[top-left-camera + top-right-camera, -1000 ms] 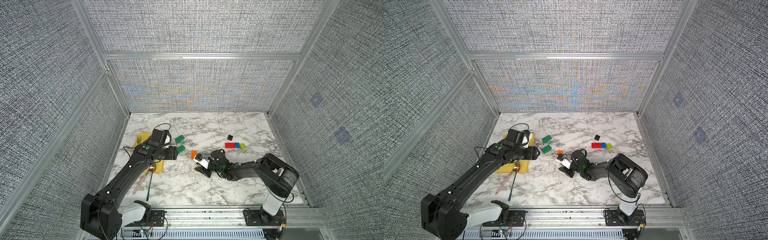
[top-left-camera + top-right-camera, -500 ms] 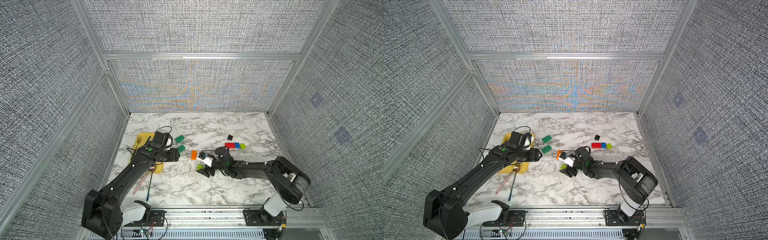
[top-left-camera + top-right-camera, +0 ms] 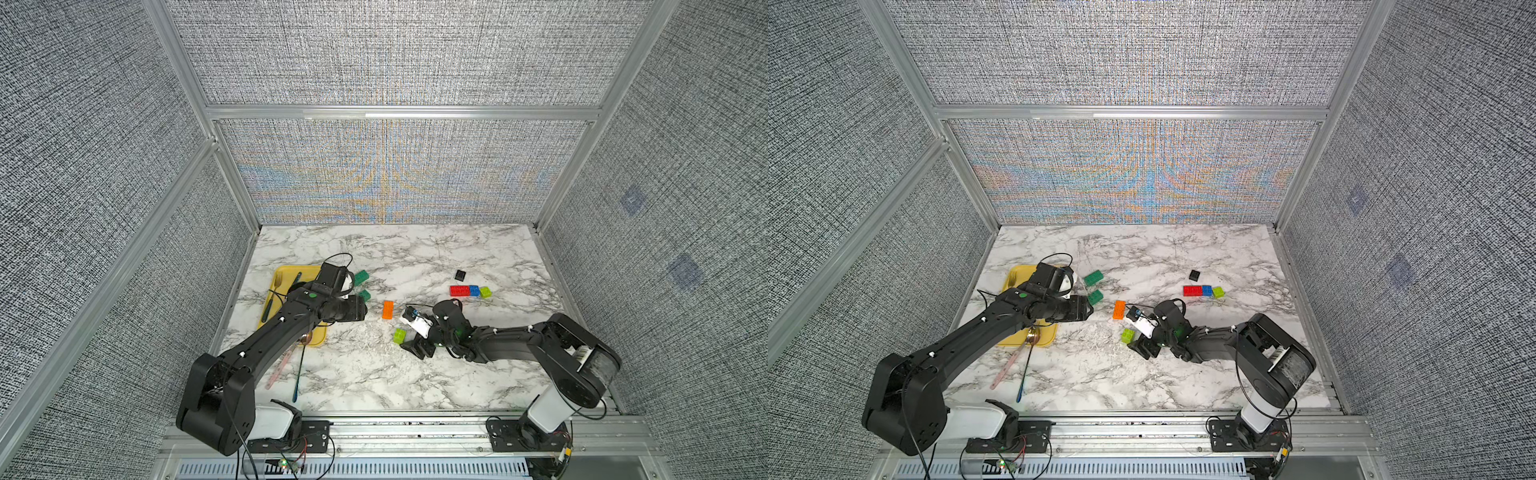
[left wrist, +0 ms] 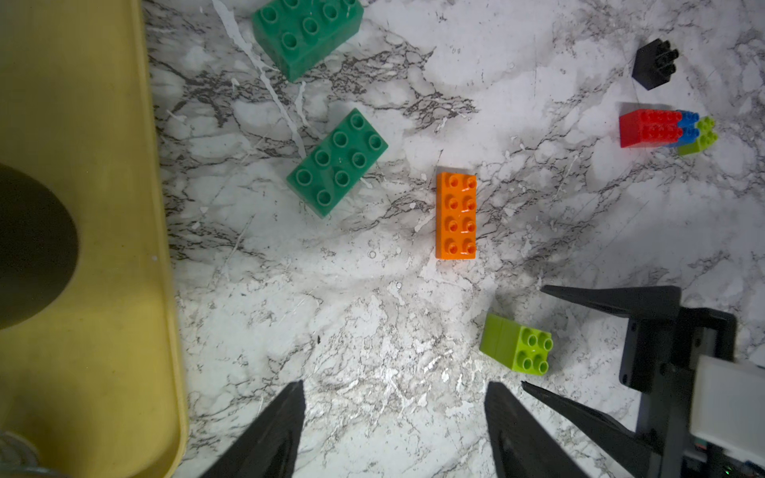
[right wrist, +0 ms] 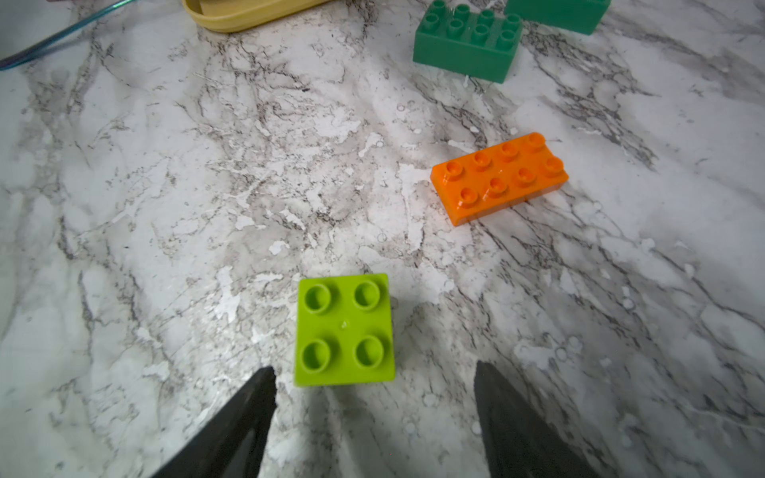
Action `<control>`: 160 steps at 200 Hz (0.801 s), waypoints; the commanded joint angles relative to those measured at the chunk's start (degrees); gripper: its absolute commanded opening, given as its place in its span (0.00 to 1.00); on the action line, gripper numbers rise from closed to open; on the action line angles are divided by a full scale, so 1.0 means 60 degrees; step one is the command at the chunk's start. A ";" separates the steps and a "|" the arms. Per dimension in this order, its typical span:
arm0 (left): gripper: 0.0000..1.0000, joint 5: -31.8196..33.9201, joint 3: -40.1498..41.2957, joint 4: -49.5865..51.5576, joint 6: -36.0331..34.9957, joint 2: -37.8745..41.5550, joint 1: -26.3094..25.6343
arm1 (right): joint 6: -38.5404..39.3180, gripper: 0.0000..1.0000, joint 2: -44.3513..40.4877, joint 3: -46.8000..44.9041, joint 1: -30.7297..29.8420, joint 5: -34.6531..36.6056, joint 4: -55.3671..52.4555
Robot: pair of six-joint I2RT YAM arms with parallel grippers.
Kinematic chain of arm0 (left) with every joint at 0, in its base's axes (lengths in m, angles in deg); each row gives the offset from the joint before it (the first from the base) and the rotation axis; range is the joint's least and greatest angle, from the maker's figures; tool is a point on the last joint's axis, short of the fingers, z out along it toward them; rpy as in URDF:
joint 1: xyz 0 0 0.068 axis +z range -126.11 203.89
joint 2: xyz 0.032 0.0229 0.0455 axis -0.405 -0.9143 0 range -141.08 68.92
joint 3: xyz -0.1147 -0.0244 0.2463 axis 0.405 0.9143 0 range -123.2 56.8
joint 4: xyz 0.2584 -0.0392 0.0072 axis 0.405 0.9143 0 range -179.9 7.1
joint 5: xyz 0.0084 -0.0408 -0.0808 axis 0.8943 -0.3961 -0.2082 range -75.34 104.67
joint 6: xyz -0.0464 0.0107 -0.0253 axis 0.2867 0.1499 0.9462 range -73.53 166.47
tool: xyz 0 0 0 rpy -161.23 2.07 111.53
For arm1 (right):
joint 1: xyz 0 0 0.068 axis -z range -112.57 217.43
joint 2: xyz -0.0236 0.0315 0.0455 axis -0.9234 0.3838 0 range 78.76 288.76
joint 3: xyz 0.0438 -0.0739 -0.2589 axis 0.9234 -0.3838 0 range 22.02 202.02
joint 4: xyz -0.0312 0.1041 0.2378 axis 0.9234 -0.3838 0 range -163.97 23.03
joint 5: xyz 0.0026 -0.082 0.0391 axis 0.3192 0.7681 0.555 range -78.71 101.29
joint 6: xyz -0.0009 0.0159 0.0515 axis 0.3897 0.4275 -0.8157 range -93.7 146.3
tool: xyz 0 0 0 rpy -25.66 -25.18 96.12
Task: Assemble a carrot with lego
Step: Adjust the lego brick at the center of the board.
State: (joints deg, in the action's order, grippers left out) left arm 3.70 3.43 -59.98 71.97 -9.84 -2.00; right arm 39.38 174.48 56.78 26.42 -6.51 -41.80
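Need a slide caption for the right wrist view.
Open right jaws stand just behind a lime brick; orange brick beyond.

Glossy plastic orange brick (image 5: 499, 178), smooth lime brick (image 5: 344, 329) w/ slight sheen, matt dark green bricks (image 4: 337, 162), marble-look tabletop (image 3: 415, 257), matt yellow plastic tray (image 4: 82, 248), woven fabric-look walls (image 3: 395, 50), aluminium frame (image 3: 399, 112)
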 commanded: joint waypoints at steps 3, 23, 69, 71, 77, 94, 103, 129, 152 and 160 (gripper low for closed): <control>0.72 0.0251 -0.0127 -0.0198 -0.0131 -0.0224 0.0002 | -0.0408 0.74 0.0115 0.0106 0.0105 0.0592 0.0219; 0.72 0.0724 -0.0303 -0.0224 -0.0292 -0.0582 0.0006 | -0.0584 0.71 0.0125 0.0119 0.0256 0.0680 0.0244; 0.74 0.1649 -0.0950 -0.0552 -0.1465 -0.1887 -0.0006 | -0.0680 0.72 0.0016 0.0116 0.0349 0.0038 0.0082; 0.75 0.1662 -0.0957 -0.0592 -0.1532 -0.1946 -0.0006 | -0.0692 0.72 0.0003 0.0104 0.0351 -0.0003 0.0083; 0.75 0.1706 -0.0973 -0.0732 -0.1775 -0.2147 -0.0006 | -0.0738 0.72 -0.0080 0.0068 0.0358 -0.0145 0.0075; 0.77 0.1827 -0.1209 -0.0769 -0.2349 -0.2843 0.0012 | -0.0839 0.73 -0.0312 -0.0026 0.0361 -0.0392 -0.0051; 0.78 0.1944 -0.1311 -0.0780 -0.2519 -0.3173 0.0009 | -0.0860 0.73 -0.0476 -0.0108 0.0359 -0.0438 -0.0104; 0.80 0.2004 -0.1757 -0.0739 -0.2972 -0.4024 0.0025 | -0.0891 0.73 -0.0916 -0.0311 0.0361 -0.0471 -0.0282; 0.80 0.2027 -0.2560 -0.0208 -0.3200 -0.4878 0.0069 | -0.0974 0.73 -0.1099 -0.0477 0.0364 -0.0410 -0.0269; 0.79 0.1990 -0.2872 0.0023 -0.3274 -0.5164 0.0080 | -0.0993 0.73 -0.1115 -0.0497 0.0368 -0.0373 -0.0283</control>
State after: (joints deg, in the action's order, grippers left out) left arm 15.07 -9.77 -62.76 55.42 -37.01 -1.82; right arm 34.35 168.41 54.35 28.69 -8.52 -42.78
